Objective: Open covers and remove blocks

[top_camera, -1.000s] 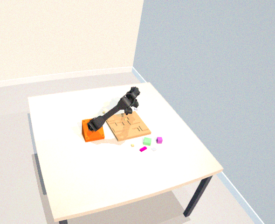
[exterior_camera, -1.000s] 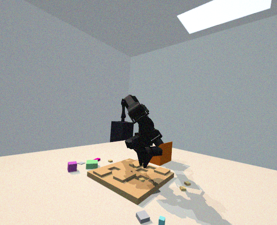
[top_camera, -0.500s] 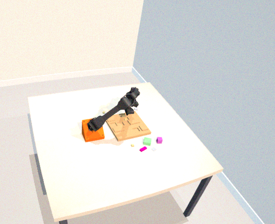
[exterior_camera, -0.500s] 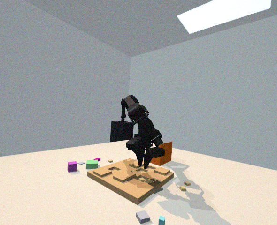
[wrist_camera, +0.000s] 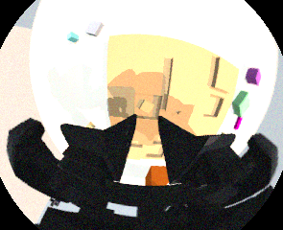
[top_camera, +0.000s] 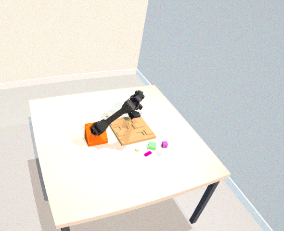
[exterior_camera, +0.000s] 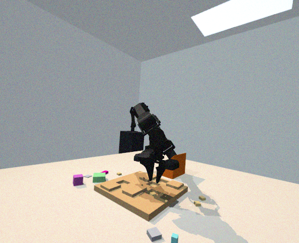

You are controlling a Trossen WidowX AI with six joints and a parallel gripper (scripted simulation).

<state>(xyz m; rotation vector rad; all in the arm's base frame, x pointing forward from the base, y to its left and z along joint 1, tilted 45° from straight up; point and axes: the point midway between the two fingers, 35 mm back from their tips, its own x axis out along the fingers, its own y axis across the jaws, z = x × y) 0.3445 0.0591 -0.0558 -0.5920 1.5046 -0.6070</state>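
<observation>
The puzzle board (top_camera: pixel 137 138) (exterior_camera: pixel 144 210) (wrist_camera: pixel 136 53) lies flat. Raised covers (exterior_camera: pixel 110 186) (exterior_camera: pixel 134 191) (exterior_camera: pixel 175 184) show on it, with an uncovered well (exterior_camera: pixel 123 181) near its left corner. A small tan block (exterior_camera: pixel 152 193) (wrist_camera: pixel 146 105) appears to sit in a recess in the shaded part. My gripper (exterior_camera: pixel 154 181) (wrist_camera: pixel 148 116) is partly open and empty, its tips above the board close to that block. Arm shadow makes some wells and covers hard to tell. A green block (top_camera: pixel 152 145) (exterior_camera: pixel 99 177) (wrist_camera: pixel 241 103) and a purple block (top_camera: pixel 164 144) (exterior_camera: pixel 77 179) (wrist_camera: pixel 253 76) rest off the board.
Also on the table are a magenta piece (top_camera: pixel 148 153) (wrist_camera: pixel 238 123), a pale piece (top_camera: pixel 159 153) (exterior_camera: pixel 87 176), several small tan pieces (top_camera: pixel 136 149) (exterior_camera: pixel 201 198) (exterior_camera: pixel 197 203), a grey block (exterior_camera: pixel 154 234) (wrist_camera: pixel 94 29) and a cyan block (exterior_camera: pixel 174 238) (wrist_camera: pixel 73 36). The orange base (top_camera: pixel 96 139) (exterior_camera: pixel 179 164) stands beside the board.
</observation>
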